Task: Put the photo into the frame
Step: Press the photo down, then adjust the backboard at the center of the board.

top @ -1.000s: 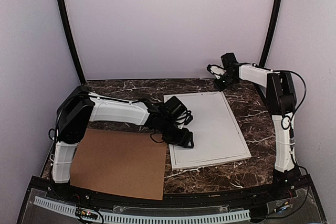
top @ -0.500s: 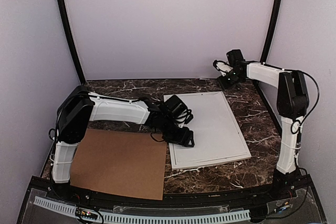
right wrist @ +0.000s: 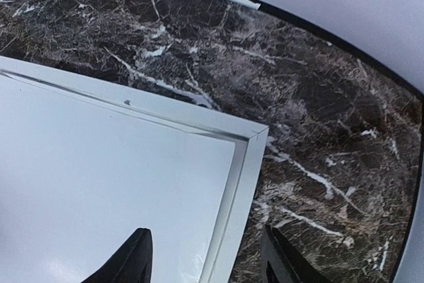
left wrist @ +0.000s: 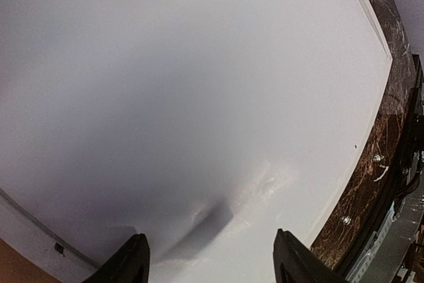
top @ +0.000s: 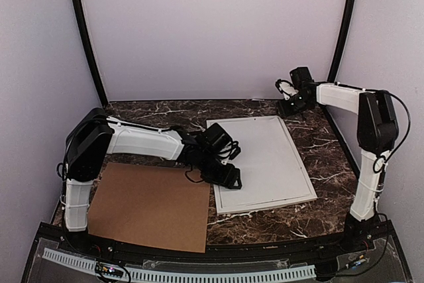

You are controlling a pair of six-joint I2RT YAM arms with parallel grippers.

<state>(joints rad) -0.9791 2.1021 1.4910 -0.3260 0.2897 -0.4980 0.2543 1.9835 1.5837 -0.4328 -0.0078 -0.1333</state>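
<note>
Top view: the white frame [top: 265,203] lies flat at the middle right, beside brown cardboard [top: 149,207].

Left wrist view: the left gripper [left wrist: 211,253] hangs open over a white sheet.

Right wrist view: the right gripper [right wrist: 205,246] is open above the frame's corner.

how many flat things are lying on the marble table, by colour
white picture frame: 1
brown cardboard sheet: 1
total: 2
</note>
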